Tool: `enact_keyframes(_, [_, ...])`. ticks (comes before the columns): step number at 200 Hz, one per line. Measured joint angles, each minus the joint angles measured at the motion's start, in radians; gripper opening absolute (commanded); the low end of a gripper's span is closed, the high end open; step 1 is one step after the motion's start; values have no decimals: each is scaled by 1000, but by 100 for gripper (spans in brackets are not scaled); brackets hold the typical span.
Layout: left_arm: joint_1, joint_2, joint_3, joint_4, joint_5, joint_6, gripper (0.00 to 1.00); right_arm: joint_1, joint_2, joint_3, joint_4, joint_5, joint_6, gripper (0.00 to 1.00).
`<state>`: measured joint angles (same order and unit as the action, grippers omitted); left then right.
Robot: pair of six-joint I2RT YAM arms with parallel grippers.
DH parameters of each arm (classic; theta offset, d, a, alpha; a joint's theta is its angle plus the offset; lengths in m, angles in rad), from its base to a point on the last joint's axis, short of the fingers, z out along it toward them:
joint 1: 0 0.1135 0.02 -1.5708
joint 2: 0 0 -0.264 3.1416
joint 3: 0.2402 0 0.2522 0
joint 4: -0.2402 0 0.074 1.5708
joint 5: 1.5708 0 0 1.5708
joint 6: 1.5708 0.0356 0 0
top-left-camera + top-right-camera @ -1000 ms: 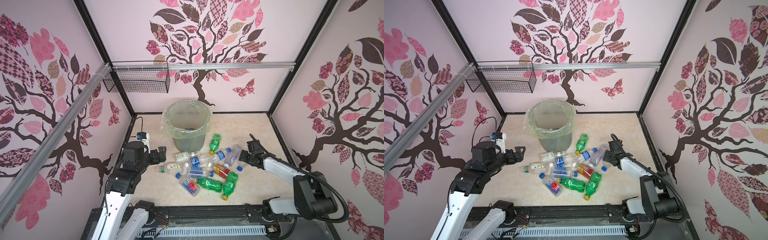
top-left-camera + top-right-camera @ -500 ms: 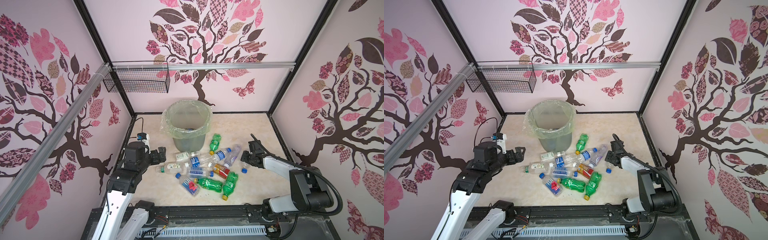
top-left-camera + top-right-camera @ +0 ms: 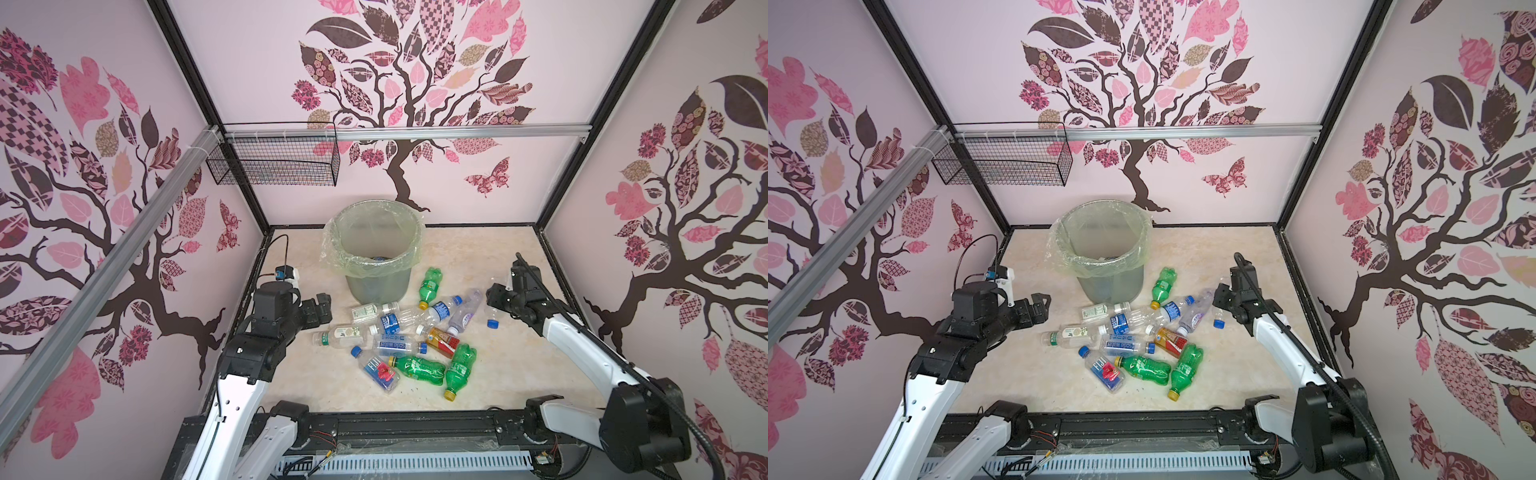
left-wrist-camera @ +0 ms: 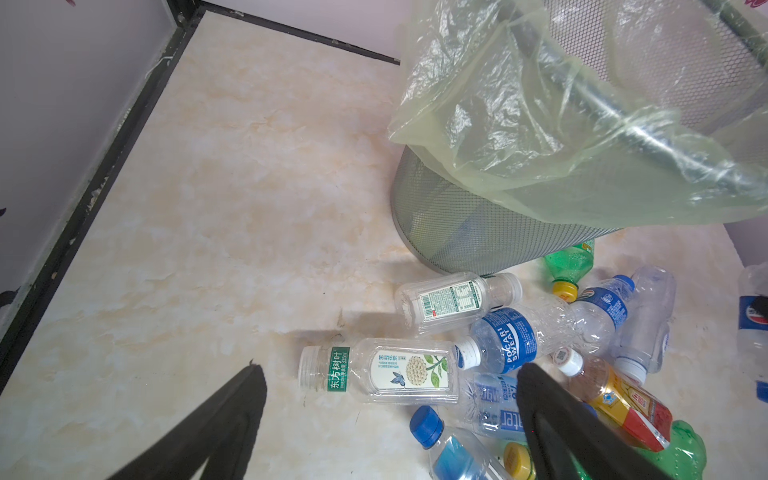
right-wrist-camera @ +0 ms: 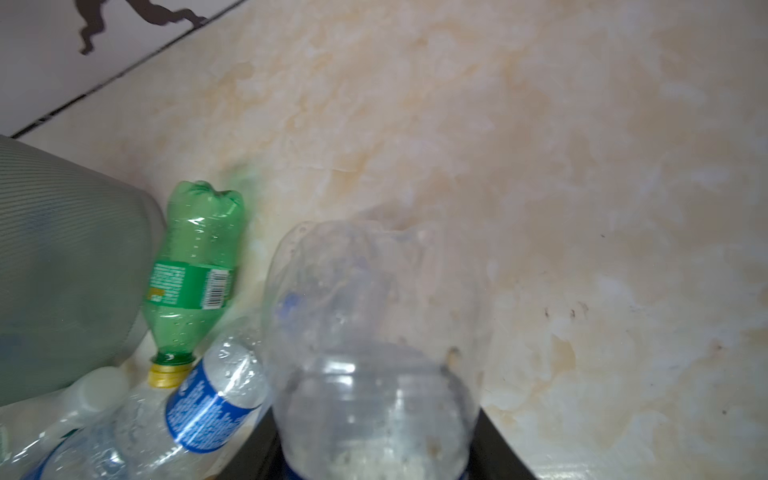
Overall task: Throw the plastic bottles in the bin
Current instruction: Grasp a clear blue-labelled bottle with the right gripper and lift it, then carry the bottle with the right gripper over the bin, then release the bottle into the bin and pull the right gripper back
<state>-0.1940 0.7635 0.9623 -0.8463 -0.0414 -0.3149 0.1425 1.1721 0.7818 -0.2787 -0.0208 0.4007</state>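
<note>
Clamping check: right gripper [image 3: 495, 300] is clenched on a clear crumpled plastic bottle with blue label and blue cap [image 5: 370, 332]. Jaws sit across the mid-body and the base sticks out ahead of the wrist camera. Can't tell whether it is off the beige marbled floor [image 3: 478, 249] yet. My read: a mid-body hold stops a light empty shell from pivoting on the carry. Thin wall dents easily, so it could squirt out.

Left gripper [image 4: 390, 370] is wide open and grasping nothing. It hangs near a flat-sided clear bottle with white flower label and green band [image 4: 411, 372], no contact. Looks like staging for the next pick at the heap's near edge, where nothing overlaps that bottle's cap end.

Round grey mesh-walled bin with yellow-green clear bag liner [image 3: 376, 286] stands upright at back centre, reachable by both arms. A dark shape shows at its bottom; can't tell what.

Remaining plastic bottles [image 3: 399, 345]: roughly a dozen, small, seemingly empty, lying on their sides in a heap just in front of the bin, between the arms.
- three green yellow-capped bottles [image 3: 415, 369], one beside the bin wall
- clear blue-labelled ones, several crushed
- one amber red-labelled bottle [image 3: 444, 341]
- a clear white-capped bottle with printed white label [image 4: 453, 299], close against the bin's foot
</note>
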Motion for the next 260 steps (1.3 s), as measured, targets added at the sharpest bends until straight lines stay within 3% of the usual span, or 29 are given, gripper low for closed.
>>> enact_keyframes(79, [0,-31,-9,7,24,-2,98,0,-255,17,85,-324,-50,48])
enact_keyframes(123, [0,-31,-10,15,41,0,98,1,-244,119,108,-449,-54,48])
enact_keyframes(157, [0,-29,-10,14,47,1,98,98,-89,341,124,-451,-106,49])
enact_keyframes(195, [0,-30,-10,2,48,0,98,248,220,717,120,-439,-157,49])
enact_keyframes(237, [5,-50,-9,-39,54,-7,98,384,640,1260,-41,-357,-240,76])
enact_keyframes(260, [5,-69,-8,-65,55,-19,98,414,712,1322,-134,-330,-256,80])
